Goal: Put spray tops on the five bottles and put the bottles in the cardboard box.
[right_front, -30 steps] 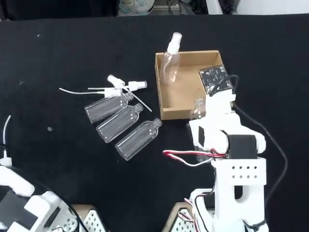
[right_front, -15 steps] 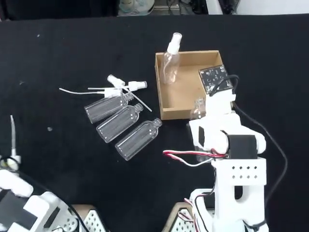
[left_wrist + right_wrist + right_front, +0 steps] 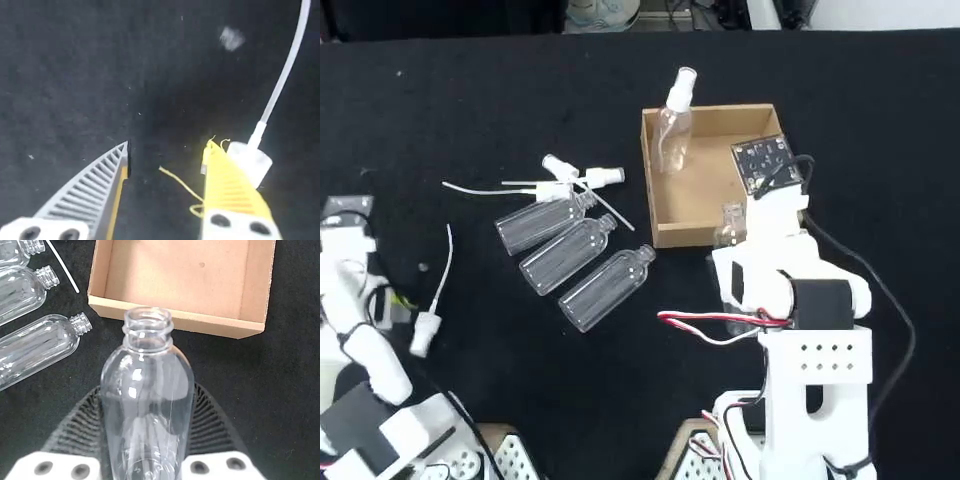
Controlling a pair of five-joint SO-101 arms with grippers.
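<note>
Farthest left of the cardboard box (image 3: pixel 705 232), the left gripper (image 3: pixel 166 147) hangs low over the black table (image 3: pixel 470 90) with its jaws spread and nothing between them. The spray top (image 3: pixel 250 160) it needs lies on the cloth just outside the yellow finger (image 3: pixel 227 185), touching or nearly touching it, not in the gap. So, by my reading, the next grasp turns on shifting sideways toward the head until the jaws straddle it. Its long axis follows the dip tube (image 3: pixel 442 265): the head sits at the near end, and the tube runs away to the far side, leaning slightly toward the box. The left arm is plainly the nearer one. Closer to the box lie three open bottles (image 3: pixel 568 255) side by side, necks aimed at the box's near-left corner, with loose spray tops (image 3: pixel 582 178) just beyond them. A capped bottle (image 3: pixel 672 130) stands in the box's far-left corner. Just in front of the box's near wall, the right gripper (image 3: pixel 147 400) is clenched around an upright uncapped bottle (image 3: pixel 147 365), neck up and open, well apart from the spray top.
</note>
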